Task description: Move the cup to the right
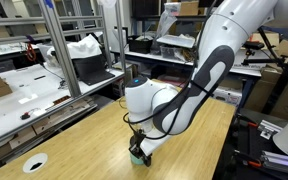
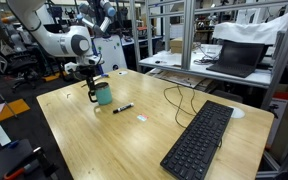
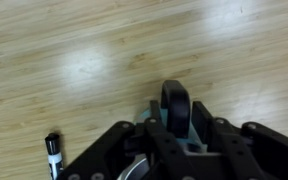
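Observation:
The teal-green cup (image 2: 103, 95) stands on the wooden table near its far left part, its dark handle (image 3: 176, 108) pointing up in the wrist view. My gripper (image 2: 91, 89) is down at the cup, its black fingers on both sides of the handle and closed on it. In an exterior view the cup (image 1: 137, 155) shows only as a teal sliver under the gripper (image 1: 137, 146), mostly hidden by the arm. The cup's body shows as teal patches (image 3: 150, 118) between the fingers.
A marker pen (image 2: 123, 107) lies just beside the cup, also in the wrist view (image 3: 53, 156). A black keyboard (image 2: 199, 140) and cable lie further along the table. A flat white disc (image 1: 35, 163) sits near a table edge. Shelving and desks surround the table.

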Available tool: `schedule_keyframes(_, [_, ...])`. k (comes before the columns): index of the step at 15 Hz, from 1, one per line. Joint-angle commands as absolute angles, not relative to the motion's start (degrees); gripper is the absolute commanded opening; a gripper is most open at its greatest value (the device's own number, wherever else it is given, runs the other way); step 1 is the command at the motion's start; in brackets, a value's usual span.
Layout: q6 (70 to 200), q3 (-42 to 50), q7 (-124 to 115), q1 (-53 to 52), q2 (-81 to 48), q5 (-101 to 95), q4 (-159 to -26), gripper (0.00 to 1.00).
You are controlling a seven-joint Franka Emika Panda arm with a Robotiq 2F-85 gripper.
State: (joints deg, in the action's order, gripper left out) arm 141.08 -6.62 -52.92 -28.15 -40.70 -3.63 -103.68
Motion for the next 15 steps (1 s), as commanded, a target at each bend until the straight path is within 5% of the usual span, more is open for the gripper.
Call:
schedule_keyframes(1, [140.7,-6.1,-53.2,-28.9,-39.7,-2.9,-103.7,0.1])
schedule_keyframes(3, [140.7,-6.1,-53.3,-29.1,-39.6,-3.0,-103.6,0.01])
schedule_keyframes(15, [140.7,1.0,-60.7,-27.2,-26.4,-5.8,-113.9,0.05])
